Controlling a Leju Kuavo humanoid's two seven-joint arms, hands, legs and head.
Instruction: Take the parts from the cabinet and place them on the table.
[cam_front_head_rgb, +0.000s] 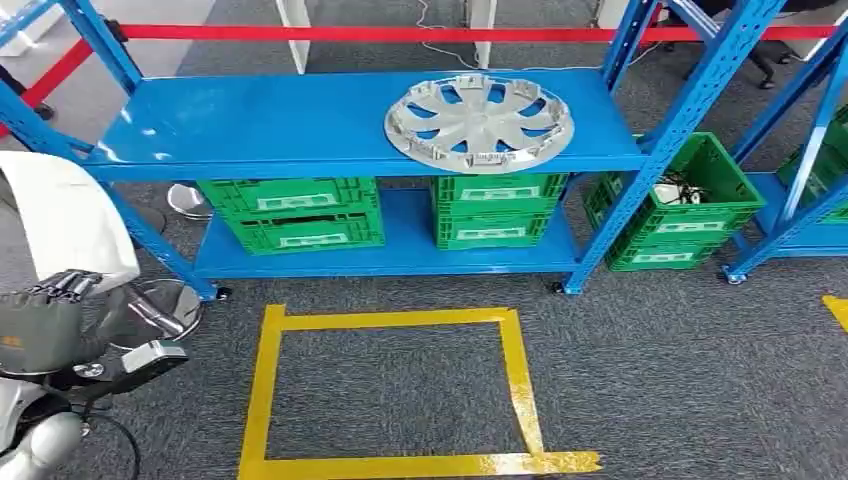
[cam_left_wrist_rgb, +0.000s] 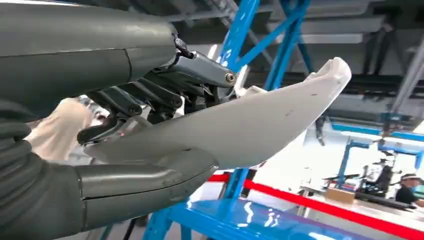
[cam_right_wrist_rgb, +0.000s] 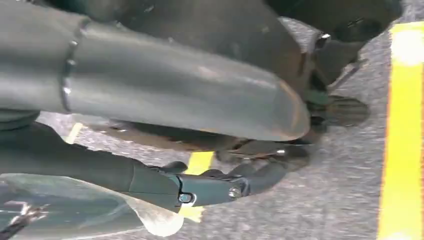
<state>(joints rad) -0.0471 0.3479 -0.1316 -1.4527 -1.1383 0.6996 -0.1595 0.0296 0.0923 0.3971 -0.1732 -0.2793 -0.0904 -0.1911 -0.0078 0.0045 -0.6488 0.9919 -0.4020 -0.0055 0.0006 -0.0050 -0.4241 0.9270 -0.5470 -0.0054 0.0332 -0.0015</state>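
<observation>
A white curved part (cam_left_wrist_rgb: 260, 125) sits in the left hand (cam_left_wrist_rgb: 150, 115), thumb under it and dark fingers (cam_left_wrist_rgb: 145, 97) over it, at the left side of the blue shelf rack (cam_front_head_rgb: 300, 130). A silver wheel cover (cam_front_head_rgb: 478, 122) lies flat on the rack's top shelf, above 4 green crates (cam_front_head_rgb: 290, 210). The right hand (cam_right_wrist_rgb: 215, 150) hangs over grey carpet with yellow tape (cam_right_wrist_rgb: 402, 130); I cannot tell how its fingers lie.
</observation>
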